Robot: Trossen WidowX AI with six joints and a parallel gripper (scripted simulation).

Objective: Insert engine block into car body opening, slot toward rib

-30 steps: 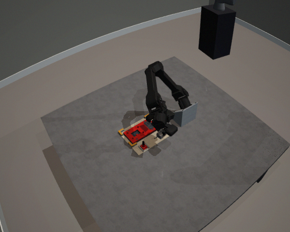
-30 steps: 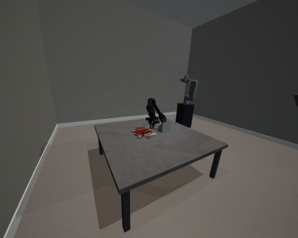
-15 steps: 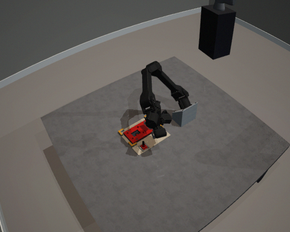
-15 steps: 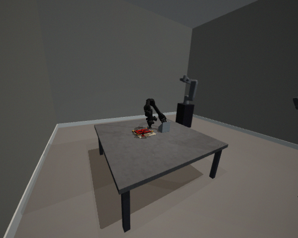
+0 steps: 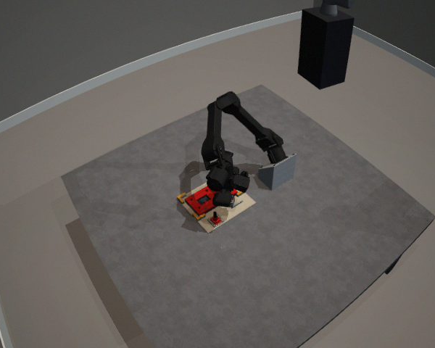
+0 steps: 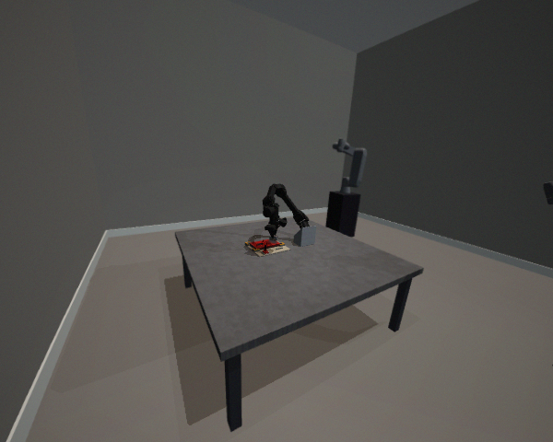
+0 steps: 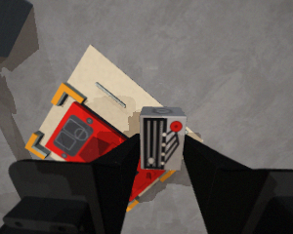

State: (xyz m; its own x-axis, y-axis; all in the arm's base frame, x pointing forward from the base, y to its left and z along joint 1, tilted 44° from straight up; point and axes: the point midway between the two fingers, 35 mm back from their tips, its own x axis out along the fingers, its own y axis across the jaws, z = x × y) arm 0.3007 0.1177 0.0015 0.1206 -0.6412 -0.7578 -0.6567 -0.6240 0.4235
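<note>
The engine block (image 7: 158, 143) is a grey-white box with black stripes and a red disc on its face. My gripper (image 7: 160, 138) (image 6: 273, 236) is shut on it and holds it above the board. The red car body (image 5: 196, 204) (image 6: 261, 245) (image 7: 102, 131) lies flat on the cream board (image 5: 247, 202) (image 7: 90, 63). Its dark rectangular opening (image 5: 203, 199) shows in the top view; in the wrist view the block and fingers hide it. I cannot tell the slot side or the rib.
Orange corner brackets (image 5: 181, 197) (image 7: 35, 146) surround the car body. A red piece with a black upright lever (image 5: 215, 219) (image 6: 265, 250) stands on the board's near corner. A thin grey strip (image 7: 110, 95) lies on the board. A blue-grey wedge (image 5: 284, 174) (image 6: 307, 236) stands at the arm's base.
</note>
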